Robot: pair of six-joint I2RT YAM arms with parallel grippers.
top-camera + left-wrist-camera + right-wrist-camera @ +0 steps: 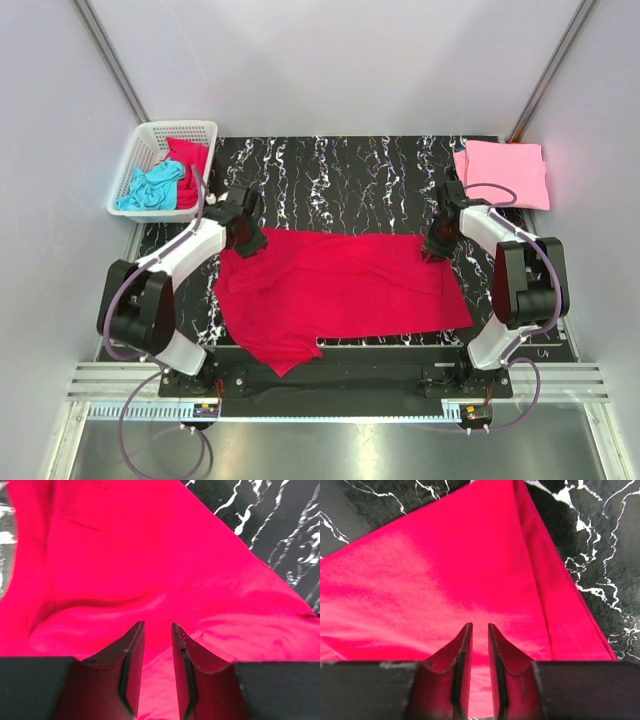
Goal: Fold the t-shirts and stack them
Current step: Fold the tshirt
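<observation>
Looking down from the top external view: crimson t-shirt [340, 290] is spread across the black marbled counter [350, 170] toward the near edge, its near-left part rumpled. Left fingers [250, 245] sit at its far left corner and right fingers [433, 250] at its far right corner; the gaps are too small to read here. A folded light pink t-shirt [502, 172] lies at the far right corner of the counter, well apart from the crimson one. The white lattice basket [150, 135] beside the far left corner holds a crumpled turquoise t-shirt [150, 188] and a red t-shirt [190, 160].

Left wrist: left fingers [131, 650] are slightly apart, with crimson t-shirt [150, 555] showing through the narrow gap. Cannot tell whether the tips touch the cloth. The fabric is wrinkled at left; bare counter [280, 520] shows upper right.

Right wrist: right fingers [460, 650] are also slightly apart, the gap narrower, over the smooth crimson t-shirt [445, 565]. The shirt's edge runs diagonally at right, with counter [600, 555] beyond it.
</observation>
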